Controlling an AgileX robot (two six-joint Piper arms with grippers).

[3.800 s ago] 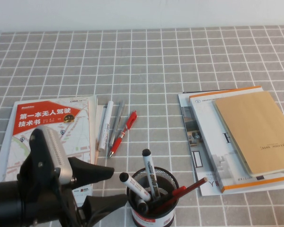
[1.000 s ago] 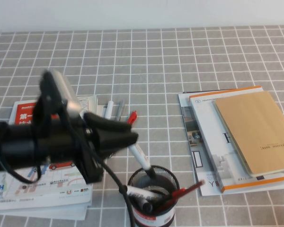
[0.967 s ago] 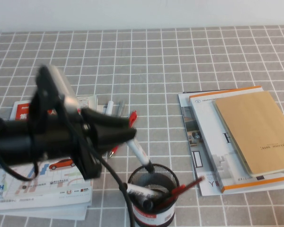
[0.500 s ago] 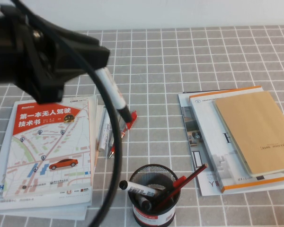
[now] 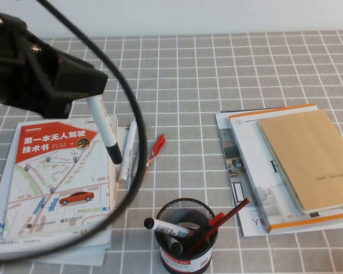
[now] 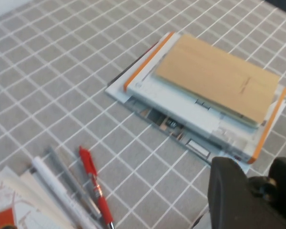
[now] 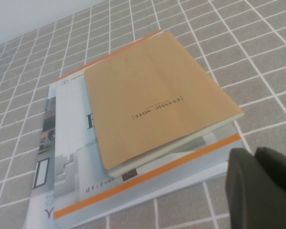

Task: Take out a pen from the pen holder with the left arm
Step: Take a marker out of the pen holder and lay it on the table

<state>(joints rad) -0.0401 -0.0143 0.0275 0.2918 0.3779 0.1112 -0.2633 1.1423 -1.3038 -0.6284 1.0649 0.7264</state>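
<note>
- Left claw [image 5: 90, 91] clamped on a white pen [image 5: 104, 129], black cap down, raised above the book [image 5: 54, 171], well clear of the holder [image 5: 183, 260];
- Right claw [image 7: 255, 183] beside notebooks [image 7: 152, 100]; grip cannot be told.

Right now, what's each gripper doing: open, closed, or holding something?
Left gripper: closed on the marker, held up on the robot's left.
Right gripper: beside the stacked notebooks; open or closed cannot be told.
</note>
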